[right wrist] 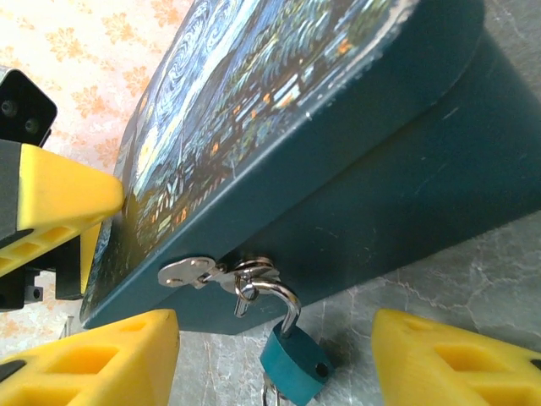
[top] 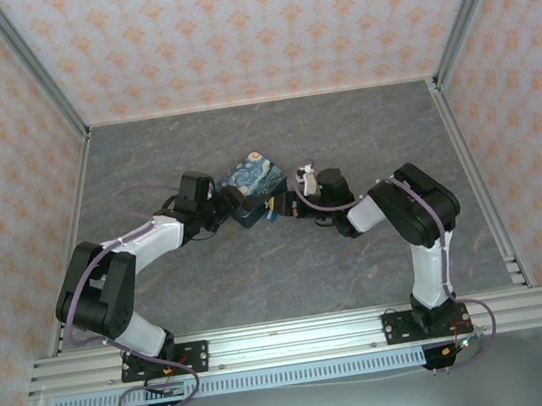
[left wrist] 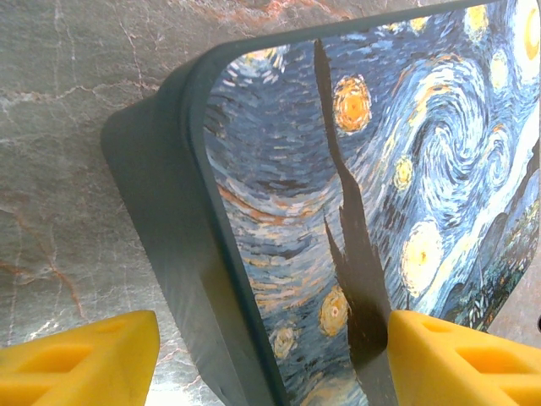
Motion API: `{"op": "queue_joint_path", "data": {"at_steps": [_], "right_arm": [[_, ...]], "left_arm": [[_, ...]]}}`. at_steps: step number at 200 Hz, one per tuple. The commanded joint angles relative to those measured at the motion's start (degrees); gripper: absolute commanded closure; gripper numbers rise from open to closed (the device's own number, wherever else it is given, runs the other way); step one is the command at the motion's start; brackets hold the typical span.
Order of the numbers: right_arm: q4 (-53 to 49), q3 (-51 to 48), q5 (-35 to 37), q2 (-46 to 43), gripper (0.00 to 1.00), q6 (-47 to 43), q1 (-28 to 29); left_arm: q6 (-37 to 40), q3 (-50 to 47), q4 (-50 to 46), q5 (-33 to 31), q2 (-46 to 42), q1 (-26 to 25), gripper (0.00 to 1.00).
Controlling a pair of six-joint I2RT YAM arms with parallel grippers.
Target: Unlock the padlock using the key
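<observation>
The painted box [top: 248,181] sits near the middle of the grey marbled table [top: 291,271], and both arms lean in on it from either side. From the right wrist I can see the padlock [right wrist: 296,365], a little teal thing, hanging by its silver shackle [right wrist: 286,298] from the metal hasp [right wrist: 190,272] on the box's dark front wall, just under the lid's edge. It dangles just above the table. The right gripper [right wrist: 275,330] has its yellow fingers [right wrist: 93,359] spread wide, one on each side of the padlock, neither touching it. Something silvery hangs below the lock, too cropped to make out.

The left gripper [left wrist: 275,330] is at the opposite side, its jaws apart and straddling a rounded corner of the box: one finger [left wrist: 465,359] lies over the swirly lid, the other [left wrist: 80,359] stands off the side wall with table showing between
</observation>
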Motion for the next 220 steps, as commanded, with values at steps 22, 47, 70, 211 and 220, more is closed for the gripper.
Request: {"op": "queue_joint_path", "data": {"at_steps": [22,47,70,211,220], "right_arm": [[9.9,1.8,-4.5,3.9,0.43,4.0,0.5],[10.5,1.8,-5.0,4.9,0.46,4.1,0.9],[11.0,1.8,-5.0,5.2,0.51,4.3,1.0],[5.3,0.5,-3.3,2.7,0.89,1.2,1.0],[5.3,0.6,-3.0,2.6,0.92,1.2,1.0]], "left_arm": [[-0.5,-1.6,-6.3,-2.6,0.3,-0.5,0.29],[-0.6,-1.4,-6.2,-2.7,0.3,-0.6,0.29],[-0.4,-1.4,-6.4,-2.8,0.2,-0.6,0.29],[-0.2,-1.3,-7.1,-3.0,-0.3,-0.5,0.29],[-0.2,-1.3,-7.2,-3.1,-0.5,-0.6,0.29]]}}
